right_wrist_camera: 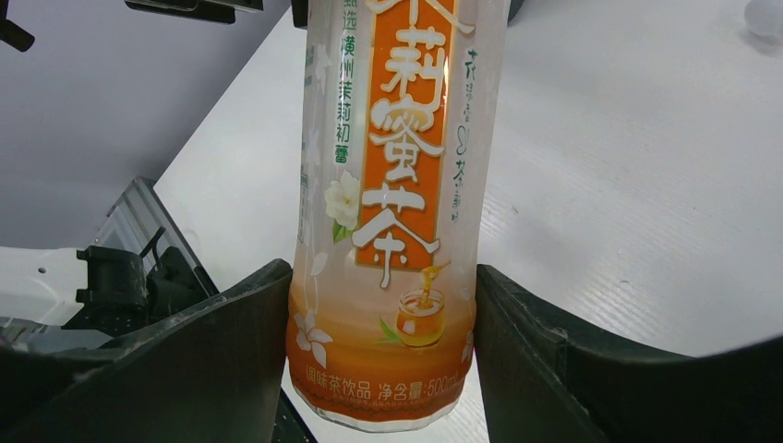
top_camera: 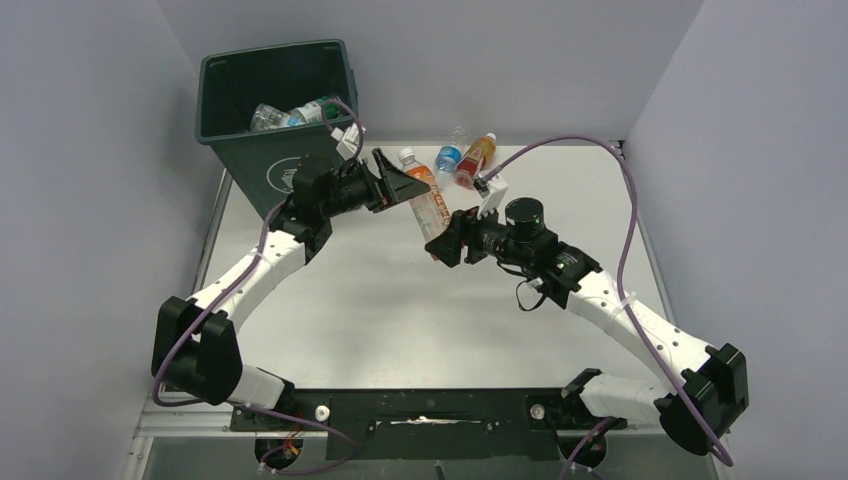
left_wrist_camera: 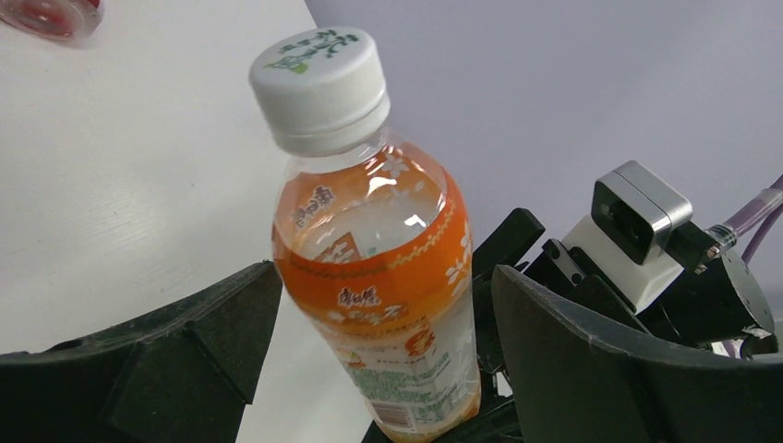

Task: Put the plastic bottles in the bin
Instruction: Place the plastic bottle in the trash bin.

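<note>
A clear plastic bottle [top_camera: 428, 200] with an orange label and white cap hangs tilted in the air over the table. My right gripper [top_camera: 441, 246] is shut on its base, and in the right wrist view both fingers press the bottle's [right_wrist_camera: 388, 231] sides at my right gripper [right_wrist_camera: 383, 281]. My left gripper [top_camera: 404, 186] stands open around the upper part of the bottle [left_wrist_camera: 374, 268], a gap showing beside the right finger [left_wrist_camera: 572, 341]. The dark green bin [top_camera: 240, 150] at the back left holds clear bottles [top_camera: 290, 115].
Two more bottles lie at the back of the table, one blue-labelled [top_camera: 449, 157] and one red-orange [top_camera: 475, 160]. A red bottle [left_wrist_camera: 46, 14] shows at the left wrist view's top corner. Grey walls close in on both sides. The bin stands just behind my left arm.
</note>
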### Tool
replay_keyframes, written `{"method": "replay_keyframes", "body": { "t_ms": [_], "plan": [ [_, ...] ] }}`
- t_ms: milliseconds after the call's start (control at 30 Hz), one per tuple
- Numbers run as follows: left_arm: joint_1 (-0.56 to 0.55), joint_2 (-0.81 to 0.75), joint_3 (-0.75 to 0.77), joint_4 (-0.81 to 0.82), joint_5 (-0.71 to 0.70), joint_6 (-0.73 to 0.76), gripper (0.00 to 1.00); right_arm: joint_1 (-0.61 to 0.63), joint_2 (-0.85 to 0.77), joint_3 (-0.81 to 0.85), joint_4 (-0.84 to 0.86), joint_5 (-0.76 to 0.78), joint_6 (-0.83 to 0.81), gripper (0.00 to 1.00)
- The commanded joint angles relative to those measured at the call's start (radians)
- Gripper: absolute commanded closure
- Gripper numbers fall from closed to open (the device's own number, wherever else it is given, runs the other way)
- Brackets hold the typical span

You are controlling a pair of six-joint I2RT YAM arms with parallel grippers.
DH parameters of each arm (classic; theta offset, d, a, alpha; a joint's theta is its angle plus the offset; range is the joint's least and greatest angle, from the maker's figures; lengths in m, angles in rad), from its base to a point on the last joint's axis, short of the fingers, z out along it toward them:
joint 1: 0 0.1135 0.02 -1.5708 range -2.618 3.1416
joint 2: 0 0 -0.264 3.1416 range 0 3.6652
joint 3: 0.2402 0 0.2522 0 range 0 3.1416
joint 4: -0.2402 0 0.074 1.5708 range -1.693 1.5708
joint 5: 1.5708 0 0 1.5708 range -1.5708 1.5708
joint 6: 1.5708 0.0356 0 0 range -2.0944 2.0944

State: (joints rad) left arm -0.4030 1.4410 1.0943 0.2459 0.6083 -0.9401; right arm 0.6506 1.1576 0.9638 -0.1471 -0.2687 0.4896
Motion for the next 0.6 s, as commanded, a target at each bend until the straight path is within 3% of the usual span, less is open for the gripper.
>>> {"method": "replay_keyframes", "body": {
  "t_ms": [0, 267, 567],
  "plan": [
    [-0.028, -0.014, 0.024, 0.068, -0.019, 0.008, 0.15, 0.036, 0.005, 0.051, 0.089, 0.027, 0.005, 0.55],
    [-0.069, 0.003, 0.065, -0.024, -0.075, 0.068, 0.17, 0.088, 0.004, 0.044, 0.103, 0.062, 0.007, 0.55],
    [-0.089, 0.030, 0.096, -0.062, -0.095, 0.093, 0.54, 0.093, 0.000, 0.032, 0.104, 0.070, 0.004, 0.55]
  ]
}}
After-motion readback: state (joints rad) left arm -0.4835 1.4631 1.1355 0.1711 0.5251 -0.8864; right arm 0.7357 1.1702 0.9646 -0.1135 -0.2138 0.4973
